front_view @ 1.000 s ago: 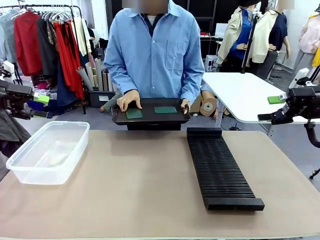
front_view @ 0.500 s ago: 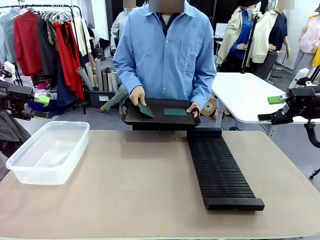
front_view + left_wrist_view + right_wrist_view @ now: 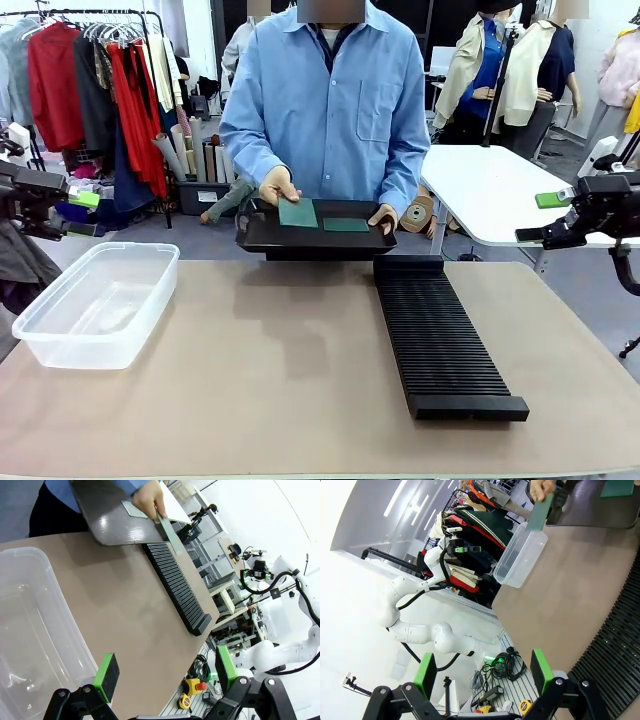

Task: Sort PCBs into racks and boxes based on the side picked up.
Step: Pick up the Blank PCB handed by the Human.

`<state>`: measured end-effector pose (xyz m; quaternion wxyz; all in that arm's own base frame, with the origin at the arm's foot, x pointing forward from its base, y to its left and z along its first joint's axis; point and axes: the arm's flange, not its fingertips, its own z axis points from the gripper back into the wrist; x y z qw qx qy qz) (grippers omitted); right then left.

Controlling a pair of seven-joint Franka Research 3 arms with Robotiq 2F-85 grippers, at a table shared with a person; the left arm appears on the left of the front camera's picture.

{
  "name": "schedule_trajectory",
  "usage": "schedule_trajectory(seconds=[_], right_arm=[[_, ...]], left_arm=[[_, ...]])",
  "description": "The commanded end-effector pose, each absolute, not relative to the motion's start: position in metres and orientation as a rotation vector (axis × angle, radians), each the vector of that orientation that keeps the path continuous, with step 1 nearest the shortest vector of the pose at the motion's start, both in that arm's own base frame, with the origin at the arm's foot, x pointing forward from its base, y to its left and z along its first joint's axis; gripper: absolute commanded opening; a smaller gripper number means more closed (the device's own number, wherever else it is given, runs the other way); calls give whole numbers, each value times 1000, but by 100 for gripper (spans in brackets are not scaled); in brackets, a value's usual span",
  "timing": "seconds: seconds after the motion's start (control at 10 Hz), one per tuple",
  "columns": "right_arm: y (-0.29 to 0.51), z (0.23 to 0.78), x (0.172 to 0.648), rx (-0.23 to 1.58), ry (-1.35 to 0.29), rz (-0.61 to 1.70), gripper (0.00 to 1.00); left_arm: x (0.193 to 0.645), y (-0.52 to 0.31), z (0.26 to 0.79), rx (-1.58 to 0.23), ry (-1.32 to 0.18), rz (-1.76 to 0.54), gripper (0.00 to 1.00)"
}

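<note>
1. Over the last second the person's hand (image 3: 278, 187) has lifted one PCB (image 3: 297, 212) off the tray (image 3: 310, 244). It lay flat there; now it stands tilted up, pinched at its top corner, with its face turned toward you.
2. The second PCB (image 3: 346, 225) lies flat in the tray just beside the raised one, where it was before.
3. The raised face reads lighter green than the flat board. Whether it is the dotted side is too small to tell, so check that before you pick a destination.
4. Your arms have not moved. The left gripper (image 3: 166, 672) stands wide open and empty near the box (image 3: 62, 352). The right gripper (image 3: 482, 671) stands wide open and empty off the table's right side, beyond the rack (image 3: 440, 335).
5. No board sits in the rack or the box, so sorting has not begun. This looks like the start of the first hand-over.
6. The board is close over the tray and well apart from both grippers. Wait until it is offered clear of the tray rim.
7. The board is thin, so plan to grip it across its flat faces near a free edge, away from the person's fingers; a shallow bite could let it slip.
</note>
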<state>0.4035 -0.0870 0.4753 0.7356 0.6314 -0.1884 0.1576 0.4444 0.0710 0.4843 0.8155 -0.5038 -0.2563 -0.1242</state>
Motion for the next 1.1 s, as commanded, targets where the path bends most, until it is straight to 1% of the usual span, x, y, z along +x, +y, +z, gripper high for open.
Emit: schedule_trajectory(seconds=[0.0, 0.7, 0.8, 1.0], right_arm=[[-87, 477, 404, 1393, -409, 341, 100], [-87, 477, 404, 1393, -409, 341, 100], [-87, 477, 404, 1393, -409, 341, 100], [-87, 477, 404, 1393, -409, 341, 100]], left_arm=[[444, 71, 486, -1076, -548, -255, 100], [444, 71, 484, -1074, -547, -265, 100], [452, 68, 479, -1094, -514, -272, 100], [468, 52, 467, -1188, -451, -312, 100]])
